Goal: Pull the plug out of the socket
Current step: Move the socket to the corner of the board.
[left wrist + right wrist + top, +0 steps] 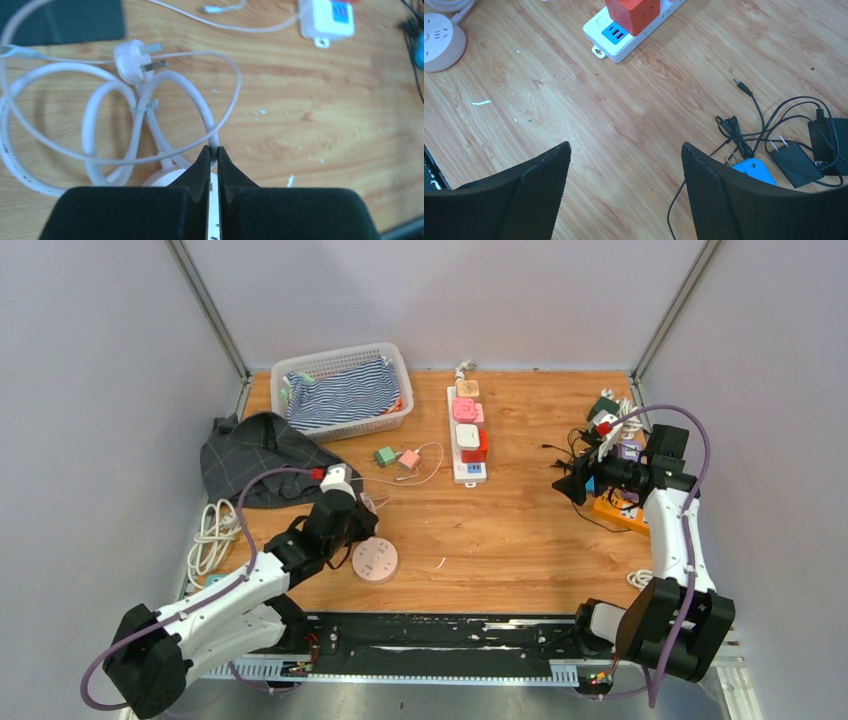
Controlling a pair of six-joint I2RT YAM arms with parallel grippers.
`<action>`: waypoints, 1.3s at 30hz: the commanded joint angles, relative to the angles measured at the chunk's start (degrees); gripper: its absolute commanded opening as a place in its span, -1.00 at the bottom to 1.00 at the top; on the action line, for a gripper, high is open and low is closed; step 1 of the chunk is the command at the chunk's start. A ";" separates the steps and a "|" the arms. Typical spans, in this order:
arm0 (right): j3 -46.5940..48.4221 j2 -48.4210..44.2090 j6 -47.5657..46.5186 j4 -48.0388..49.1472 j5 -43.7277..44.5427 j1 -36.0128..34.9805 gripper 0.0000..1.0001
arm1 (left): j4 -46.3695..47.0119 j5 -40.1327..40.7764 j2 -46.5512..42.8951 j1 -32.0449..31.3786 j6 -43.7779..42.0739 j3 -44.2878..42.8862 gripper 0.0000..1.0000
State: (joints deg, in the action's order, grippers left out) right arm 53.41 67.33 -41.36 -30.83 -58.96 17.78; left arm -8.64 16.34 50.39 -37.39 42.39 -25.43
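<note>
On the wood-grain table [500, 540], the left gripper [212, 154] is clenched, its two black wedge-shaped fingers pressed flat together just above the round socket [375, 561], a smooth white puck with slots in its pale face. A thick white cable [230, 100] curves right up to the fingertips; whether it is nipped between them cannot be told. The rest of this rubbery cable [89, 130] lies in tied loops, its three-pin plug [131, 60] free on the wood, metal pins bare.

On the right, the right gripper [625, 147] hangs released, its mesh-textured black pads wide apart over bare boards, near a tangle of thin black leads [731, 127].

Farther out lies the long white power strip [468, 435], with a glossy red cube [631, 15] and other blocky plugs seated in its sockets. Beyond, to the left, a white lattice plastic basket [330, 355] holds striped cloth [345, 395].
</note>
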 commanded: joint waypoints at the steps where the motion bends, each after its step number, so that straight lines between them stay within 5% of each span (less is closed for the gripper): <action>1: -0.20 -1.06 0.50 0.29 -1.47 1.03 0.65 | 1.81 -6.29 -0.28 -4.50 0.34 -0.60 -1.00; 10: -0.27 -1.32 0.41 0.33 -1.35 1.08 0.65 | -7.04 -9.24 -7.39 -6.29 0.14 -4.45 -1.00; 18: -0.24 -1.75 0.23 0.33 -1.70 1.04 0.65 | -20.69 17.90 -20.30 -4.46 2.18 -10.14 -1.00; 25: -0.40 -2.50 0.14 0.38 -2.33 1.27 0.65 | -19.63 23.65 -19.46 9.37 5.70 -9.41 -1.00; 34: -0.59 -2.69 -0.21 0.34 -3.49 1.32 0.66 | -16.44 15.93 -11.36 38.06 15.11 -7.88 -0.94; 37: -0.67 -2.73 -0.43 0.34 -3.80 1.29 0.66 | -17.77 17.01 -9.07 43.50 17.17 -7.96 -0.77; 39: -0.75 -2.88 -0.47 0.33 -3.86 1.31 0.66 | -18.73 18.22 -8.33 45.20 16.56 -9.12 -0.25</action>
State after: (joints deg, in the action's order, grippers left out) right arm 53.41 65.60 -41.41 -30.76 -60.55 17.78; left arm -27.57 32.25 41.21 4.69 55.83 -33.67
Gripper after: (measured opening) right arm 0.828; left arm 0.197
